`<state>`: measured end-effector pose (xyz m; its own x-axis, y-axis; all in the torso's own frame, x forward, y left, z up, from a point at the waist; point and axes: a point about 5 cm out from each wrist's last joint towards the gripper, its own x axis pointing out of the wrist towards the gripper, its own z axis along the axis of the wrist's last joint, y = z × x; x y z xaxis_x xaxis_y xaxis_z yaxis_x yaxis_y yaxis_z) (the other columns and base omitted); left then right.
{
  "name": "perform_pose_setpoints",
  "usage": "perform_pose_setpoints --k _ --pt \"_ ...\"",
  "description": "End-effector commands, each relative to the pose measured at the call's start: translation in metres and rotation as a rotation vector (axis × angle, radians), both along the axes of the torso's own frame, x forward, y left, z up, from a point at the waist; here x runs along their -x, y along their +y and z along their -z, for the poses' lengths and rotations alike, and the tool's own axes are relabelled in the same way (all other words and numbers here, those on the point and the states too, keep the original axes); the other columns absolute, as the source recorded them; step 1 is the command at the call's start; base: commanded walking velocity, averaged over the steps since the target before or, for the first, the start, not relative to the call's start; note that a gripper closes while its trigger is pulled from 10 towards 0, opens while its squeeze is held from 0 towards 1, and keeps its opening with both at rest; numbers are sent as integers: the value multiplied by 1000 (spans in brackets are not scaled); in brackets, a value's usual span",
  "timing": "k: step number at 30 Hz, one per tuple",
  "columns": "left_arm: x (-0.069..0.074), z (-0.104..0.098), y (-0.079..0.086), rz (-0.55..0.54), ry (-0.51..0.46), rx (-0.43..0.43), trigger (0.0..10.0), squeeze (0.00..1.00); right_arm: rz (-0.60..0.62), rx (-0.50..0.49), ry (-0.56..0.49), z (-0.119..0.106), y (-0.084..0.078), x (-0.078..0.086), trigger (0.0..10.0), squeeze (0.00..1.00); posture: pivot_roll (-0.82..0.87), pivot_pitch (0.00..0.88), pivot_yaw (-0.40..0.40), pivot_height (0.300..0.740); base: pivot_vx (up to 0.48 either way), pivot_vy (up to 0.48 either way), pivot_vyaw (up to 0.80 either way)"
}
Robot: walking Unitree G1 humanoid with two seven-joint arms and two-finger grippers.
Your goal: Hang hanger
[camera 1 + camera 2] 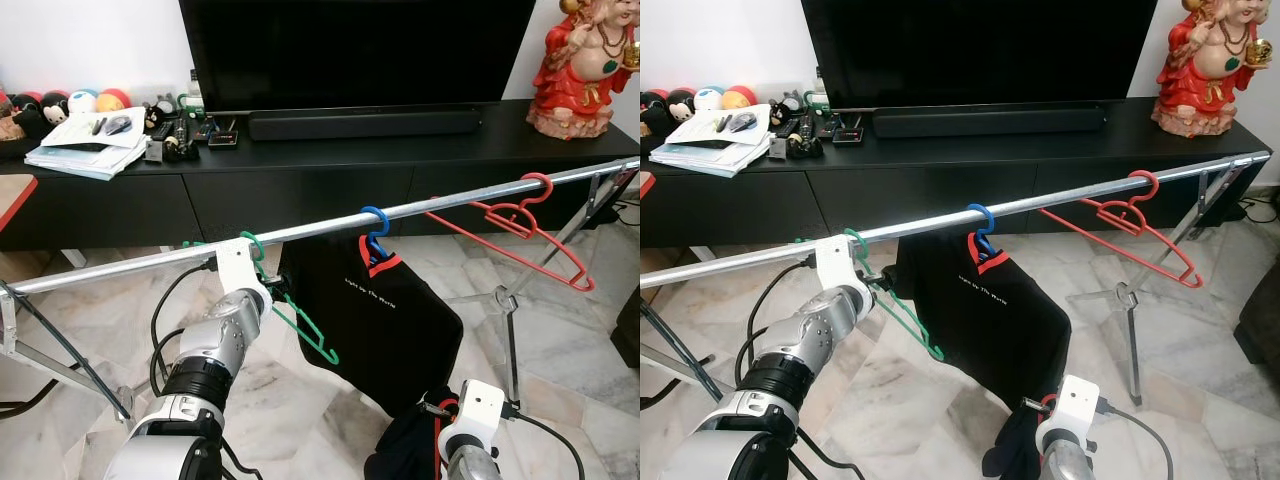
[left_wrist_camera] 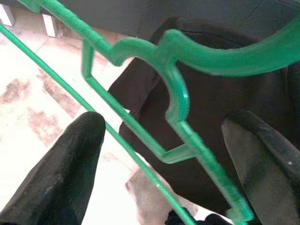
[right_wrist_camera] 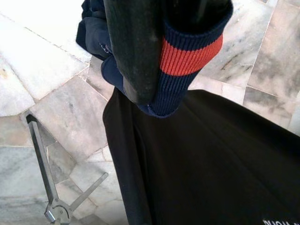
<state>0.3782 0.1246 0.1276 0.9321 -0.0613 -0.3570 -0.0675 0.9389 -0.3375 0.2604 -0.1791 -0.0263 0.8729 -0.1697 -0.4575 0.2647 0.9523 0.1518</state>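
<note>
Marble floor (image 1: 560,340), black TV console (image 1: 330,170), white wall (image 1: 90,40)

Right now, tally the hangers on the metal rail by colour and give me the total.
Green hanger: 1, hook over the rail, between the open fingers of the left claw.
Blue hanger: 1, carrying a black T-shirt.
Red hanger: 1, bare.
Total: 3 hangers.
</note>
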Motion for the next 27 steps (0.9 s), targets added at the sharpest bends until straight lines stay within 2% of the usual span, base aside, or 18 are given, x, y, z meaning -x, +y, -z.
perform_pose_setpoints --k 1,5,11,15,22,23,24,27 --pt "3 9 5 -6 47 -46 10000 0 -14 -5 12 1 4 -1 10000 0 53 90 42 740 0 0 0" --pt "5 10 8 -7 63 -87 10000 0 -15 -6 12 1 4 -1 10000 0 56 90 43 740 0 0 0" --pt "7 13 12 -18 70 -103 10000 0 -17 -8 12 1 4 -1 10000 0 58 92 43 740 0 0 0" --pt "8 12 12 -15 60 -95 10000 0 -18 -9 13 1 4 -1 10000 0 59 93 42 740 0 0 0" --pt "7 3 2 53 -35 -25 10000 0 -19 -8 15 1 5 -1 10000 0 58 92 41 740 0 0 0" --pt "7 3 0 66 -46 -26 706 0 -19 -8 15 1 5 -1 10000 0 57 92 40 740 0 0 0" --pt "8 3 -1 74 -50 -25 0 0 -19 -8 15 1 5 -1 10000 0 56 92 40 740 0 0 0" --pt "9 6 -4 99 -52 -8 0 0 -18 -7 16 1 4 -1 10000 0 55 92 40 740 0 0 0"
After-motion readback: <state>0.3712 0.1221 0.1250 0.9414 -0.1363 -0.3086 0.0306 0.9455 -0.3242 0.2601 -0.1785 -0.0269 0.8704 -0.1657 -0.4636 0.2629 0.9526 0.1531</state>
